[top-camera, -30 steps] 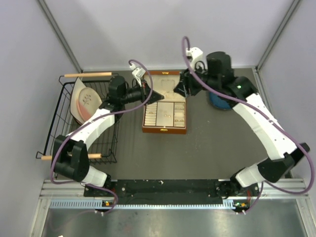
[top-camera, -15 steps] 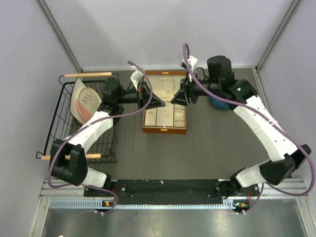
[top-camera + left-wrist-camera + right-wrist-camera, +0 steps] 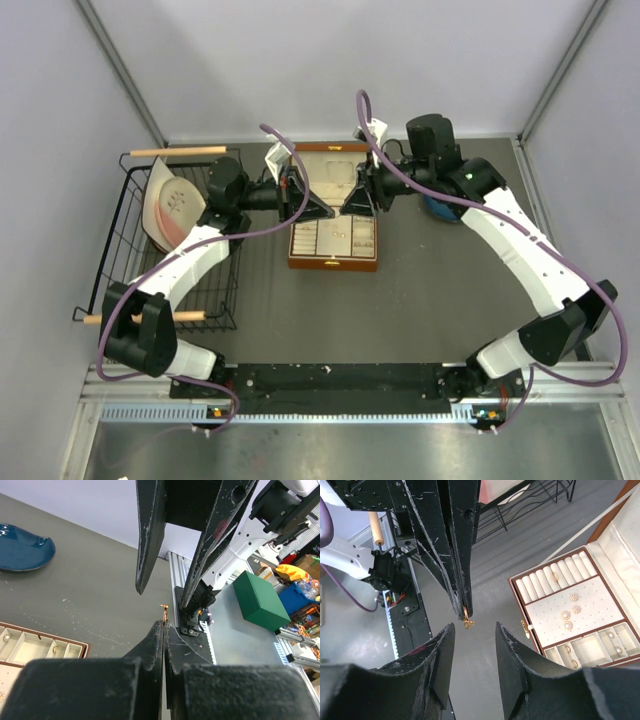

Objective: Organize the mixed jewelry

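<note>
My left gripper [image 3: 164, 625] is shut on a tiny gold-coloured ring [image 3: 164, 611], which sticks out past its tips. It hangs above the far part of the open wooden jewelry box [image 3: 333, 262]. My right gripper [image 3: 474, 626] faces it tip to tip and stands open. The ring [image 3: 466, 620] lies just short of the gap between the right fingers, touching neither. From above, the left gripper [image 3: 328, 210] and right gripper [image 3: 349, 205] nearly meet over the box. No chain necklace shows.
The box's cream lining [image 3: 580, 605] holds pearl studs and small gold pieces in its compartments. A blue dish [image 3: 440, 208] sits right of the box. A black wire basket [image 3: 170, 250] with a pale plate stands at the left.
My right gripper has swung left to meet the left gripper's tips, and its jaws have narrowed a little. The left gripper rose and moved across, then held still with the ring.
</note>
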### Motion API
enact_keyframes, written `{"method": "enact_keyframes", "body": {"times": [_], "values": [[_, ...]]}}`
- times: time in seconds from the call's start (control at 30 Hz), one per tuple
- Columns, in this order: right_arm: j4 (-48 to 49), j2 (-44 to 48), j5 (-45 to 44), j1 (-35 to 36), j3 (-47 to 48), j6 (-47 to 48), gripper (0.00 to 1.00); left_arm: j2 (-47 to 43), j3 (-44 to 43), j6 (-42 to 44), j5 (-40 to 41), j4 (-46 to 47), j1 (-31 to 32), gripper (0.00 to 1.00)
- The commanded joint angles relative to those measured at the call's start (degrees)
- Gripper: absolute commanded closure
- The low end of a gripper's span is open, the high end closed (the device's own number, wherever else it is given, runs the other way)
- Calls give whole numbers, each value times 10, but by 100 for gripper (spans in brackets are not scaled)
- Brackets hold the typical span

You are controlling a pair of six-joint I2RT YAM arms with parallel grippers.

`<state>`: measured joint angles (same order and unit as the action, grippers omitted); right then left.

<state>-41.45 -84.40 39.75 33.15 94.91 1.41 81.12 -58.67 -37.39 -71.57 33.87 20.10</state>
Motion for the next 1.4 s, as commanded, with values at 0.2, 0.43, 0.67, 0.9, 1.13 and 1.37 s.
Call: {"method": "enact_keyframes", "body": {"times": [0.2,0.43,0.67,0.9,1.13,1.37], "values": [[21,-16,13,18,20,3,70,-11,-5,8,-8,17,7,100],[21,-16,14,21,22,3,90,-12,-3,11,-8,15,9,100],[18,-16,-16,21,31,12,100,-25,1,109,46,-99,-5,81],[4,-39,-116,33,50,73,100,-70,37,145,76,-110,-127,45],[-1,-142,-206,59,88,162,100,-93,32,173,66,-177,-264,42],[1,-257,-246,96,130,267,100,-109,23,162,35,-196,-373,42]]}}
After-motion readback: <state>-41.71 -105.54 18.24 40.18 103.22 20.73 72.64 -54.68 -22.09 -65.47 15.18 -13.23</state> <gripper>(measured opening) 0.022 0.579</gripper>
